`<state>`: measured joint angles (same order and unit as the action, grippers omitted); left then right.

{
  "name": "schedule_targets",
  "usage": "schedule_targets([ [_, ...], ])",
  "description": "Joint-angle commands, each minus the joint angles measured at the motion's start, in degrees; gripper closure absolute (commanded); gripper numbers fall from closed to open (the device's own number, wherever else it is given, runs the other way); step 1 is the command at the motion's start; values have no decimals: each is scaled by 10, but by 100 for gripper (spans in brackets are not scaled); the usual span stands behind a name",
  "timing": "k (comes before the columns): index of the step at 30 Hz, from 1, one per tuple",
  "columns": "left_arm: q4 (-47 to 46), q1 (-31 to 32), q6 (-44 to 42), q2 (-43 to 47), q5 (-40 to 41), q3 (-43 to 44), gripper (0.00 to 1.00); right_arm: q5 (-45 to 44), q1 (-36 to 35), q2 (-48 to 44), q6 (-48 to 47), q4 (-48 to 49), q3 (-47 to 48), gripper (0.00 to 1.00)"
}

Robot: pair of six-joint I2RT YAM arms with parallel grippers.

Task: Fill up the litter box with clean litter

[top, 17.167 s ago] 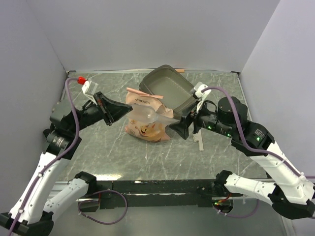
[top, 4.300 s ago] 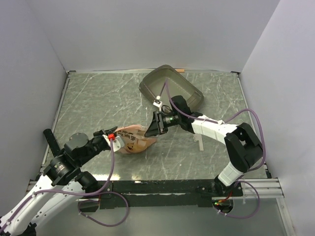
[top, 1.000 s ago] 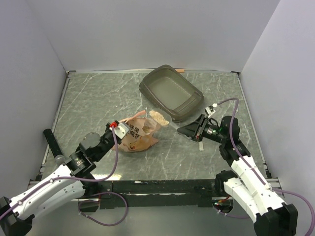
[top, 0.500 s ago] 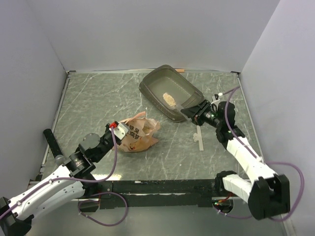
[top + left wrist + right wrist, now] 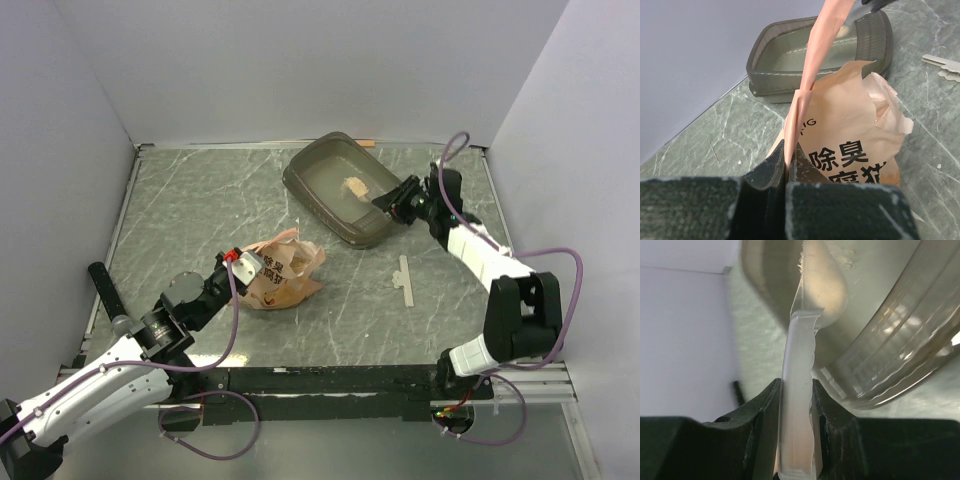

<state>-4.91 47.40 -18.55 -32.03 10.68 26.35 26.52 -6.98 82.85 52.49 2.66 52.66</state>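
The grey-brown litter box (image 5: 372, 232) stands at the back of the table, right of centre. A small heap of pale clean litter (image 5: 353, 186) shows inside it, at the tip of a clear plastic scoop (image 5: 821, 287). My right gripper (image 5: 388, 204) reaches in over the box's right rim, shut on the scoop's handle (image 5: 796, 430). Whether the granules lie in the scoop or on the box floor I cannot tell. The orange-pink printed bag (image 5: 285, 268) stands in the middle. My left gripper (image 5: 240, 274) is shut on its upper edge (image 5: 805, 95), holding it up.
A white flat strip (image 5: 404, 279) lies on the marble top right of the bag, also in the left wrist view (image 5: 940, 61). A thin orange sliver (image 5: 366, 143) rests against the back wall. White walls close in three sides.
My right gripper swung the scoop with its litter from beside the bag down and back over the litter box. The left gripper came down, and the bag shifted a little.
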Motion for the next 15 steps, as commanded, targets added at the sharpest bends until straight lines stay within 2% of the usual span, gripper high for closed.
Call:
schedule_targets([
  [1,-34,6,4,1,4,2,99,-73,-1,42,-161,-150,134,100],
  [8,-34,8,4,4,9,2,99,-197,-48,127,-315,-337,290,100],
  [15,-32,9,4,0,6,4,99,-293,-134,153,-432,-414,377,100],
])
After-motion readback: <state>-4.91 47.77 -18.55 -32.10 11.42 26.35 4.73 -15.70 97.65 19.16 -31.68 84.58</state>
